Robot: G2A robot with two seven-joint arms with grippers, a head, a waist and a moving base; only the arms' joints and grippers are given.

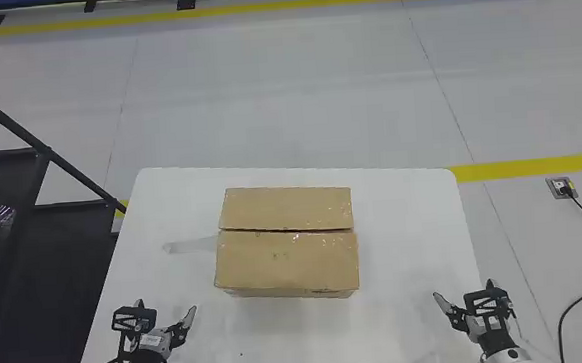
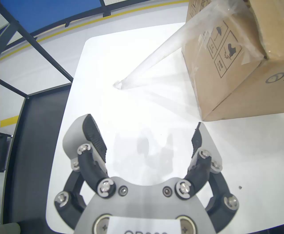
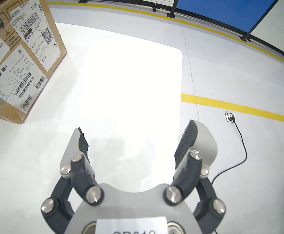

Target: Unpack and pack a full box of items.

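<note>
A closed brown cardboard box [image 1: 287, 240] sits in the middle of the white table [image 1: 414, 234], its top flaps meeting along a seam. A loose strip of clear tape [image 2: 153, 59] trails from the box [image 2: 233, 62] down to the tabletop. Printed labels cover the box side [image 3: 26, 55] in the right wrist view. My left gripper [image 1: 157, 324] hangs open at the near left corner of the table, a short way in front of the box, holding nothing. My right gripper [image 1: 473, 305] is open too, at the near right corner, with nothing between its fingers.
A black metal frame and dark platform [image 1: 23, 218] stand left of the table. On the floor to the right, a yellow line [image 1: 531, 167] runs past a socket with a black cable [image 1: 564, 189]. Bare tabletop surrounds the box on all sides.
</note>
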